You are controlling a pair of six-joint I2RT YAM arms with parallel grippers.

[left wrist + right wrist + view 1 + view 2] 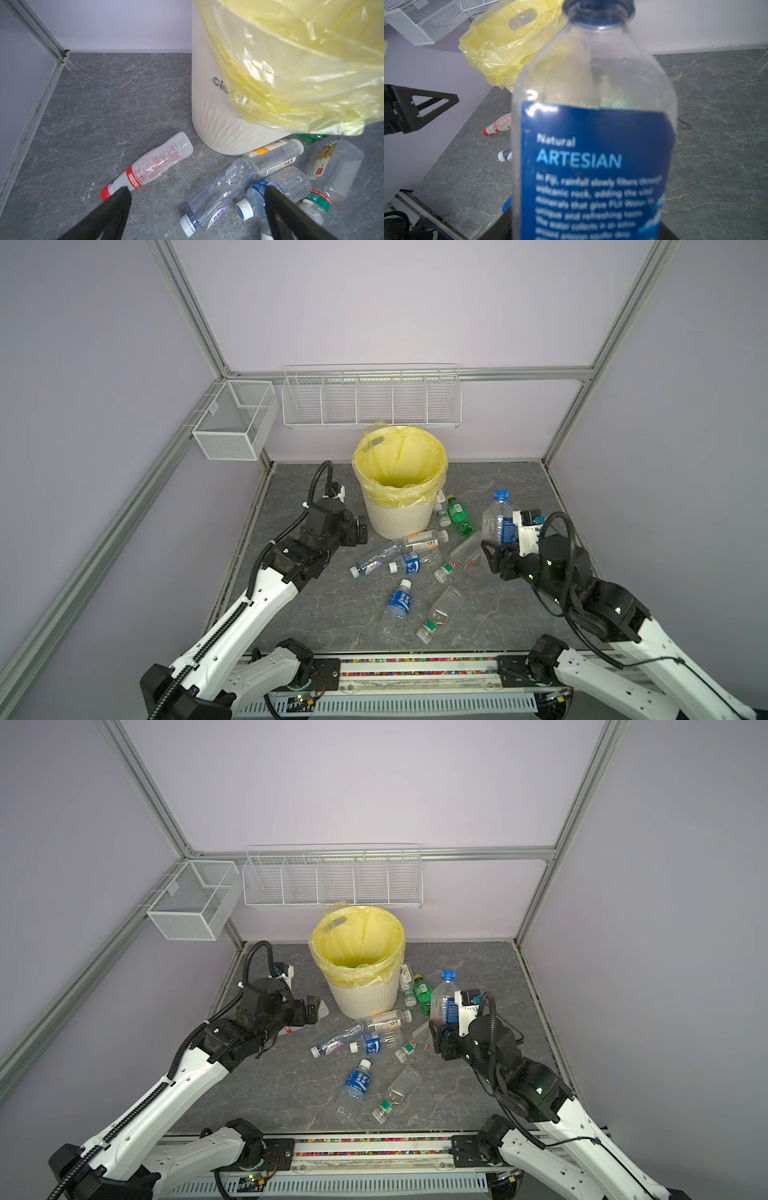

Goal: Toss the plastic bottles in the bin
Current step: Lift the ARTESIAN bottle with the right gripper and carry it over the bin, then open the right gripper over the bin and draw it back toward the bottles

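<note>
The right wrist view is almost filled by a clear blue-labelled bottle (593,145) whose print reads "Natural ARTESIAN", so close that the fingers on it barely show. Both top views supply the rest: the right gripper (496,551) is clamped on the bottle's lower body. The bottle stands upright, blue cap up, to the right of the bin (399,522) and apart from it. In a top view the left arm (291,560) hides a red-capped bottle (158,164). The left wrist view shows that bottle lying on the grey table (104,104) near the bin's base. Its cap is right at one fingertip of the left gripper (197,190), whose jaws stand wide apart and hold nothing; whether tip and cap touch is hard to tell. Seen between those fingers, other plastic bottles (224,187) lie clustered in front of the bin, which is lined with a yellow bag (399,464).
</note>
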